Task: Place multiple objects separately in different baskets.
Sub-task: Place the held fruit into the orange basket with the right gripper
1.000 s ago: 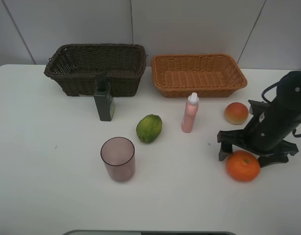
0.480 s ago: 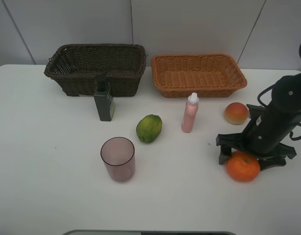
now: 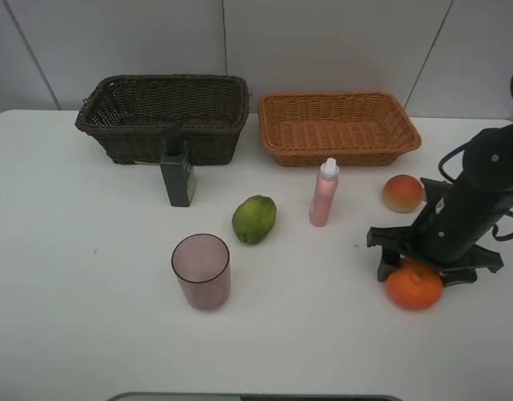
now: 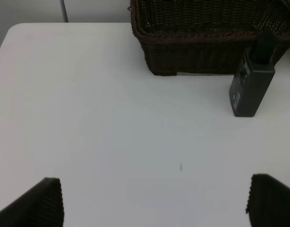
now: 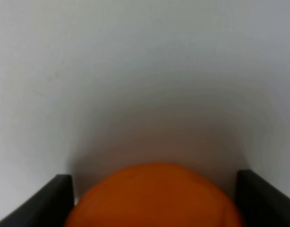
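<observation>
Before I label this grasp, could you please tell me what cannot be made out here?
Exterior high: the right gripper covers the orange's top; whether its fingers touch it is unclear.
Right wrist: orange blurred, cut off by the edge.
Left wrist: left gripper's fingers cut off by the edge.
Exterior high: dark basket's near wall hides part of its floor.
</observation>
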